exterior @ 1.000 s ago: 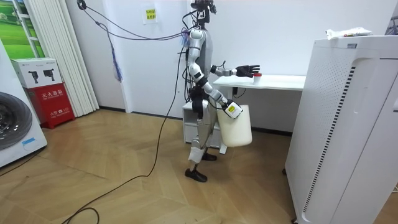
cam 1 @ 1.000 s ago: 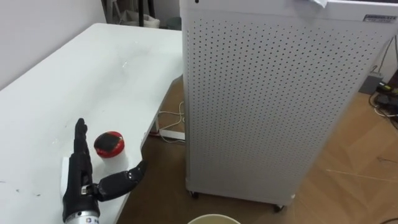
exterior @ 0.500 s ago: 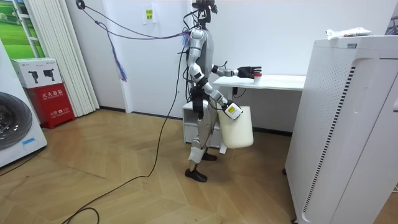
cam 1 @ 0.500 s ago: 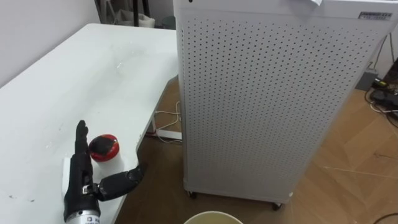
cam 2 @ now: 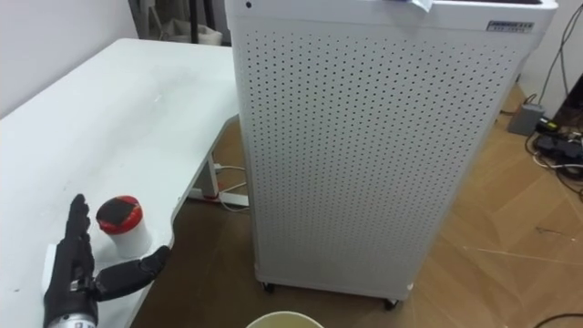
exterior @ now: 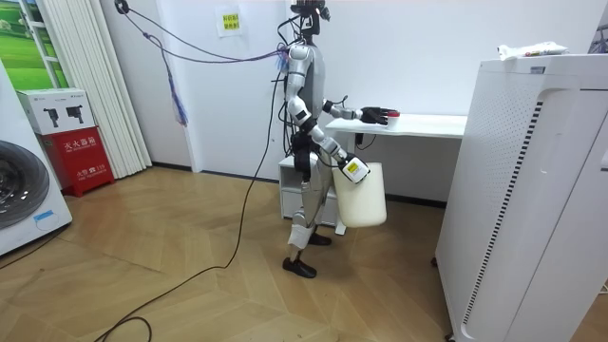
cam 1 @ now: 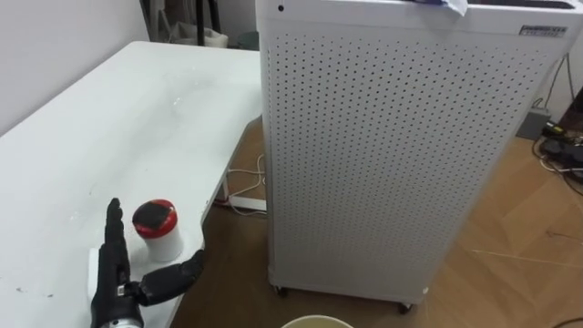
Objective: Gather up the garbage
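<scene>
As left hand (cam 1: 117, 273) moves down, fingers (cam 1: 114, 228) straight, red-lidded cup (cam 1: 157, 230) just beside.

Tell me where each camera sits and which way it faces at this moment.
Left eye view: on the head, looking down over the table, the cup and the white cabinet; the left hand shows open beside the cup.
Right eye view: same head, a little further right, same scene and hand.
Room view: off across the floor, seeing the whole robot side-on at the table, right hand at the bucket.
Shared: all three show the table, the cabinet and the left hand.
</scene>
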{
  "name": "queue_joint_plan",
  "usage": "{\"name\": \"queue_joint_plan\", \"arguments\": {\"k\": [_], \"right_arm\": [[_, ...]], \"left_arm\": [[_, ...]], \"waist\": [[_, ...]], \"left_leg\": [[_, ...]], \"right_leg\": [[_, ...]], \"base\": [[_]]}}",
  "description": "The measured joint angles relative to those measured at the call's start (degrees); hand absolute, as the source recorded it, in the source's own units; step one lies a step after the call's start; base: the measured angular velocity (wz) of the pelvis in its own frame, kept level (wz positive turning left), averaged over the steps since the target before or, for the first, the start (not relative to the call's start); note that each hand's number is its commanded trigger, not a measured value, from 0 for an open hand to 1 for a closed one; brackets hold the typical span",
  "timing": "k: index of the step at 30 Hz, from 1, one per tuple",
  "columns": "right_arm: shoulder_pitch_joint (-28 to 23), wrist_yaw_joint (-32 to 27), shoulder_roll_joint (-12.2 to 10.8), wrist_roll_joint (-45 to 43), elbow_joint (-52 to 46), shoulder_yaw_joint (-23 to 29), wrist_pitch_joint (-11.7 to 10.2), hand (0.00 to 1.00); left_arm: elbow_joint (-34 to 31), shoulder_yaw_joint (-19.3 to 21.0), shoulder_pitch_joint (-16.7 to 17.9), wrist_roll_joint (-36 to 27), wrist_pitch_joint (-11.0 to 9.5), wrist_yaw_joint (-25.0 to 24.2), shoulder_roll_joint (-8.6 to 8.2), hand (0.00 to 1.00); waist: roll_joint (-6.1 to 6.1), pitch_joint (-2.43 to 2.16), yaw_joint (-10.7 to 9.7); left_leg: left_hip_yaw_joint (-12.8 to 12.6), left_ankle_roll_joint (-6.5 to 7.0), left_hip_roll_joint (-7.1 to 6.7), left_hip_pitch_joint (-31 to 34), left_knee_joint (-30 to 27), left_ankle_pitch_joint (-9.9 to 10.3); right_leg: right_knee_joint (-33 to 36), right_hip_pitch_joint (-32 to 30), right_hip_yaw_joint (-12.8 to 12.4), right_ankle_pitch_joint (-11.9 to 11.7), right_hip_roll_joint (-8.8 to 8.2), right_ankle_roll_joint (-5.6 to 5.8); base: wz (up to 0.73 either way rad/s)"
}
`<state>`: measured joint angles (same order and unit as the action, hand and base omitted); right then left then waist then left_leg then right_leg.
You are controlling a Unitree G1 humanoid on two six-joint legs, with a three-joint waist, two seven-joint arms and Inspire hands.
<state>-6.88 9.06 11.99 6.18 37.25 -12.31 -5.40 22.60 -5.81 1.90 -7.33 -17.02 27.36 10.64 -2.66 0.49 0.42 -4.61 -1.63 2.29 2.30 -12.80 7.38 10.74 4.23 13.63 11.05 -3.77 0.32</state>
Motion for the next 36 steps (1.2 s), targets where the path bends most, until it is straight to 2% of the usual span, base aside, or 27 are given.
{"name": "queue_joint_plan", "arguments": {"k": [5,10,17,20,27,36], "right_arm": [[0.0,-0.3,0.0,0.0,0.0,0.0,0.0,1.0],[-0.1,-0.4,0.1,-0.1,0.0,0.0,0.0,1.0],[0.0,-0.3,0.2,0.0,-0.1,0.0,0.0,1.0],[0.0,-0.2,0.2,0.0,-1.0,0.0,0.0,1.0],[0.0,-0.3,0.0,0.0,-2.0,0.0,0.0,1.0],[-0.1,-0.3,-0.2,-0.1,-2.0,0.0,0.0,1.0]], "left_arm": [[0.7,0.1,-0.2,0.0,0.1,1.2,-0.04,1.0],[0.7,0.1,-0.3,0.0,0.4,1.5,-0.04,1.0],[1.2,0.0,-1.1,-1.0,0.4,2.4,-0.05,1.0],[1.1,0.0,-1.2,-2.3,0.4,2.8,-0.07,1.0],[1.1,0.0,-1.3,-2.3,0.5,3.1,-0.22,1.0],[1.6,0.1,-4.0,-3.3,0.9,0.2,-0.58,1.0]], "waist": [[0.17,0.12,0.0],[0.83,0.52,-0.3],[0.76,0.44,-0.4],[0.57,0.35,-0.7],[-0.72,-0.3,-1.7],[-1.62,0.25,-1.5]], "left_leg": [[0.0,0.0,-0.01,0.0,0.1,0.0],[-0.1,0.0,-0.01,0.1,0.2,0.0],[-0.2,0.0,-0.08,0.1,0.2,0.0],[-0.2,0.0,-0.08,0.1,0.2,0.0],[-0.3,0.0,-0.06,0.1,0.0,0.0],[-0.6,0.0,0.0,0.1,0.0,0.0]], "right_leg": [[0.0,-0.1,-0.1,0.0,-0.01,0.0],[-0.1,-0.2,0.0,0.0,-0.02,0.01],[-0.1,-0.1,0.1,0.0,-0.09,0.01],[-0.1,-0.2,0.1,0.0,-0.09,0.02],[-0.1,-0.1,0.0,0.0,-0.07,0.02],[0.0,-0.2,-0.2,0.0,-0.1,0.02]], "base": [[0.0],[0.0],[0.0],[0.0],[0.0],[-0.01]]}}
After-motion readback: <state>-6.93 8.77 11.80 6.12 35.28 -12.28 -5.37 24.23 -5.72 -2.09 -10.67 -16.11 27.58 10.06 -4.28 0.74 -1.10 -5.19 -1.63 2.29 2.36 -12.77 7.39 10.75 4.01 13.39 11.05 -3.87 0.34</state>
